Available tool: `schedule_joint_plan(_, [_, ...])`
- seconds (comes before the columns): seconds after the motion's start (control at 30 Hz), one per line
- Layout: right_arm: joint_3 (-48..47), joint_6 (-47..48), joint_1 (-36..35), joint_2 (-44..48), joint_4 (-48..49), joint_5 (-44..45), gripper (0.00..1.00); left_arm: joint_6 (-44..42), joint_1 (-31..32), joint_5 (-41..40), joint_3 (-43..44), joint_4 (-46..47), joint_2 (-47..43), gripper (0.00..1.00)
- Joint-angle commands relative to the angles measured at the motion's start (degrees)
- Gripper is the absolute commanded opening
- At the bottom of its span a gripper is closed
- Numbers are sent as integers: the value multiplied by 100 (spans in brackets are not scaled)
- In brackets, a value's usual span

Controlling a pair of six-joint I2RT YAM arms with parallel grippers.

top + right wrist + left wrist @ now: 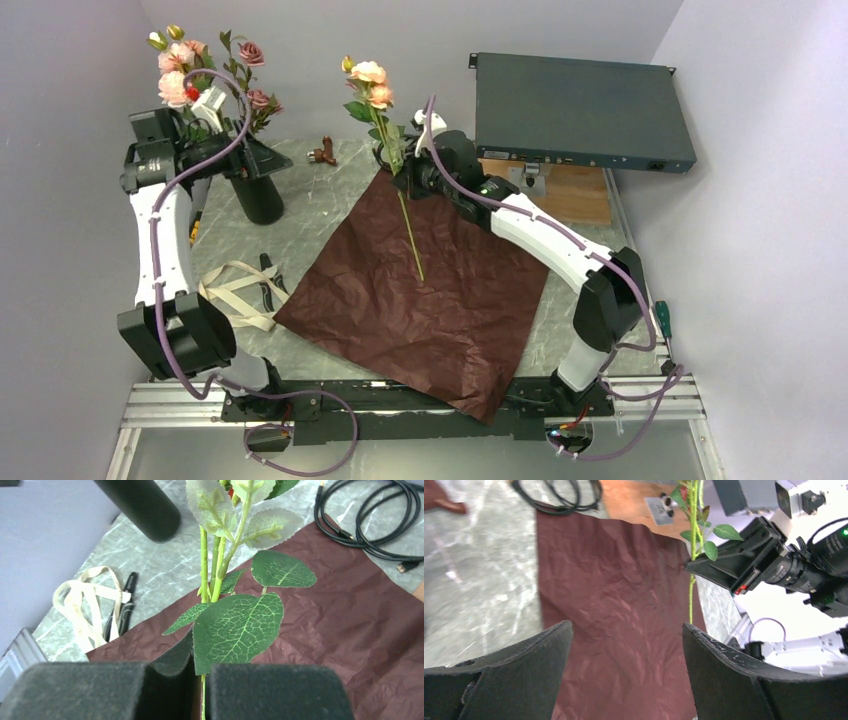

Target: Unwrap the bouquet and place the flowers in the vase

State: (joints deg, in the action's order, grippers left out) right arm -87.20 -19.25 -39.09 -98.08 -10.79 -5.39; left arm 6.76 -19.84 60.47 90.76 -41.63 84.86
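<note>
- The paper point(420, 300) lies spread flat on the table point(330, 190), its near corner hanging off the edge. Unwrapping looks done to me.
- Just left of the paper, the ribbon point(232, 295) sits in a loose heap with a black tool point(268, 282) beside it. Both are off to the side, out of the working area.
- Over the paper's far edge, the right gripper point(201, 680) is clamped tight on a sprig point(378, 100), pinching the stem just under the leaves. The blooms are up and the bare stem end dangles free above the paper. My guess is that's so the end can drop straight into a narrow mouth.
- Past the paper's far-left corner, well apart from the sprig, the vase point(258, 195) stands upright. It holds a bunch of flowers point(205, 75), stems in, blooms fanning out above the rim.
- The left gripper point(626, 625) is right by the vase with its jaws wide apart and nothing between them. It faces back across the paper toward the sprig. It might be there to help guide the stem, but I can't tell.
- I see no flower lying on the paper, so the sprig is probably the last one. The tricky bit will be threading the stem in among the blooms crowding that mouth.
</note>
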Motion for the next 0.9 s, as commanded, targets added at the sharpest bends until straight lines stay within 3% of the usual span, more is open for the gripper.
schedule_joint_plan(0.0, [317,160,14,493,960,-563,0,64,514,864,180,366,91,85])
schedule_joint_plan(0.13, [621,232,11,705,1380,-971,0,364,998,1240,197,694,283,84])
schedule_joint_plan(0.3, [995,357,-12,968,1843,-1435,0,1454,1470,1675,-160,2014,322,83])
schedule_joint_plan(0.53, [1318,703,-137,1221,2057,-1824,0,1179,2014,1812,20,1751,611,79])
schedule_joint_plan(0.87, [1471,1044,-335,1304,2081,-1949,0,1491,2468,1743,-84,2278,673,61])
